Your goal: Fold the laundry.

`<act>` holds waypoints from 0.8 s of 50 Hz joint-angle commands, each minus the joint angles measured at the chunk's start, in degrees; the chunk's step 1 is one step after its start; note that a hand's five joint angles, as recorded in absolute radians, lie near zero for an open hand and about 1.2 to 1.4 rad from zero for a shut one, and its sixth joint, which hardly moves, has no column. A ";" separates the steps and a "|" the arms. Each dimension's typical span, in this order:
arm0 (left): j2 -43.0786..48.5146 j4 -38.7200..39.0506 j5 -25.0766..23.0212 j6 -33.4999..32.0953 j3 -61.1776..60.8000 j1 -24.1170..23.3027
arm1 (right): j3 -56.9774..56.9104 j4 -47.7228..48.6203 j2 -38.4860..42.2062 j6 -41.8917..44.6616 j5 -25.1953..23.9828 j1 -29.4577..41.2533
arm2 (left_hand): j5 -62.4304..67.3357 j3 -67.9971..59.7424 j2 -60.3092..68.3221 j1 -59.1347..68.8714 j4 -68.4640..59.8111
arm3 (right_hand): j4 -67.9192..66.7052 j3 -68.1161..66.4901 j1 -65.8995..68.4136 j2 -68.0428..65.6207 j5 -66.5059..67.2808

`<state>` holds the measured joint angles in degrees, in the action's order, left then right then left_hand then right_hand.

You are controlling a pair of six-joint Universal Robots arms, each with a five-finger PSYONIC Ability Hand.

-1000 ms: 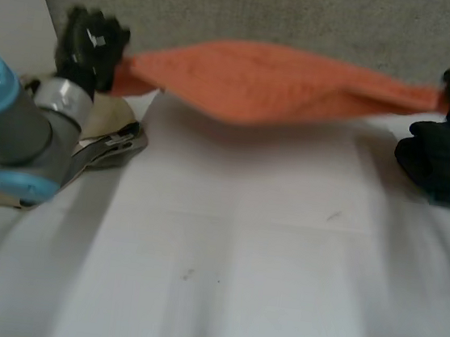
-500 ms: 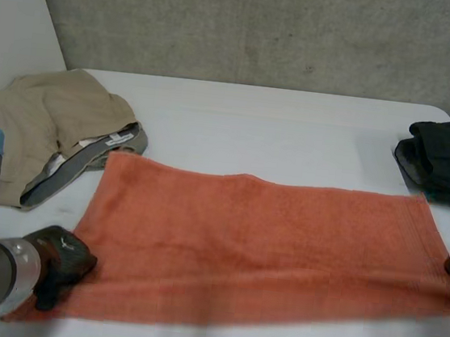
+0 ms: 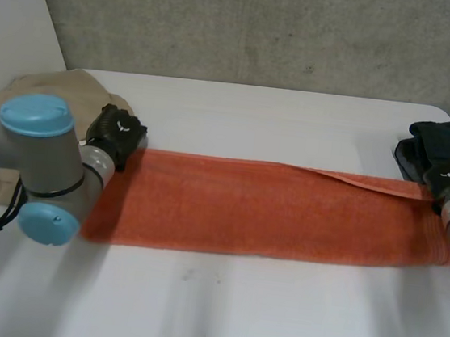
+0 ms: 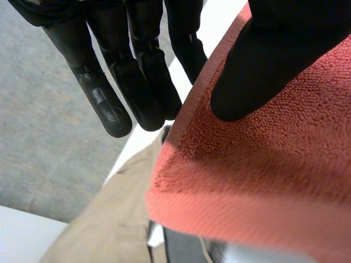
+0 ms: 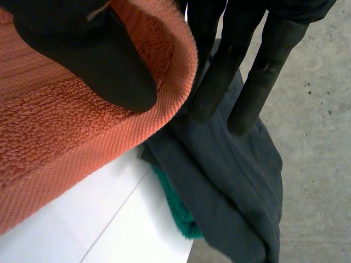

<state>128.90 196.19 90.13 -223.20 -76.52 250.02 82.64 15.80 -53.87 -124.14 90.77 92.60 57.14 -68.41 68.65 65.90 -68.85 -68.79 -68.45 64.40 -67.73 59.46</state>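
Our left hand [image 3: 115, 133] is clamped on the far left corner of the orange towel [image 3: 269, 210], thumb on top, fingers behind. Our right hand [image 3: 449, 176] pinches the far right corner likewise. The towel lies as 1 long strip across the table [image 3: 232, 316], nearly from left edge to right edge. At the table's far left corner sits a tan garment [image 3: 59, 89], and at its far right corner a dark garment [image 3: 444, 136].

White surface [image 3: 273, 320], rounded far corners. Grey concrete [image 3: 265, 27] beyond far edge, white panel [image 3: 15, 14] at left.
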 commanded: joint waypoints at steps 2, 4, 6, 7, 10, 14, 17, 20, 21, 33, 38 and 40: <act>2.77 3.68 -0.21 0.30 2.25 -2.07 | -2.66 0.29 2.54 -2.77 2.74 2.23 | -57.14 58.41 -58.65 -55.90 58.85 | 58.79 58.45 -54.40 57.73 -59.46; 2.33 3.85 -0.30 0.57 1.81 -3.39 | -2.14 -0.15 2.01 -4.09 3.36 2.41 | -57.14 58.41 -58.65 -55.90 58.85 | 58.79 58.45 -54.40 57.73 -59.46; 2.06 3.85 -0.21 0.57 1.37 -3.92 | -0.65 -0.77 0.26 -6.29 3.62 2.15 | -57.14 58.41 -58.65 -55.90 58.85 | 58.79 58.45 -54.40 57.73 -59.46; 1.10 3.77 -0.13 0.57 0.76 -4.01 | -0.03 -1.21 -0.62 -6.99 3.45 2.14 | -57.14 58.41 -58.65 -55.90 58.85 | 58.79 58.45 -54.40 57.73 -59.46; -2.75 3.76 -0.13 0.66 -1.52 -3.75 | 2.78 -3.49 -4.75 -9.01 3.10 1.97 | -57.14 58.41 -58.65 -55.90 58.85 | 56.69 56.36 -52.31 55.63 -57.37; -6.37 3.76 -0.21 1.09 -4.95 -3.57 | 6.21 -8.06 -8.44 -9.72 0.82 0.92 | -57.14 58.41 -58.65 -55.90 58.85 | 52.31 51.98 -47.93 51.26 -52.99; -9.18 3.76 -0.30 1.97 -7.94 -3.40 | 10.42 -12.01 -10.99 -9.98 -5.40 -1.80 | -57.14 58.41 -58.65 -55.90 58.85 | 51.14 50.81 -46.76 50.08 -51.82; -11.29 3.85 -0.39 3.20 -11.10 -3.13 | 13.58 -12.72 -12.05 -9.98 -9.72 -5.22 | -57.14 58.41 -58.65 -55.90 58.85 | 48.96 48.62 -44.57 47.90 -49.63; -11.91 3.94 -0.48 3.81 -12.42 -3.04 | 14.21 -12.64 -12.14 -9.98 -10.52 -6.11 | -57.14 58.41 -58.65 -55.90 58.85 | 48.61 48.28 -44.23 47.56 -49.29; -11.74 3.94 -2.41 4.70 -14.80 -3.66 | 15.01 -1.93 -7.40 -9.11 -11.77 -10.68 | -57.14 58.41 -58.65 -55.90 58.85 | -10.94 -11.27 15.32 -12.00 10.26; -12.79 3.94 -2.32 4.79 -15.06 -3.75 | 14.56 -0.78 -7.22 -5.08 -4.57 -13.49 | -57.14 58.41 -58.65 -55.90 58.85 | -11.21 -11.55 15.60 -12.27 10.54; -14.37 3.85 -2.24 5.05 -15.24 -3.75 | 14.65 -0.42 -7.74 -2.70 -2.89 -14.81 | -57.14 58.41 -58.65 -55.90 58.85 | -11.21 -11.55 15.60 -12.27 10.54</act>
<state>116.70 200.12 87.69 -218.37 -91.55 246.29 97.63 14.12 -61.29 -132.02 81.37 80.77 2.82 -12.10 11.79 11.16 -11.68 -68.29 -67.97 63.84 -66.89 55.85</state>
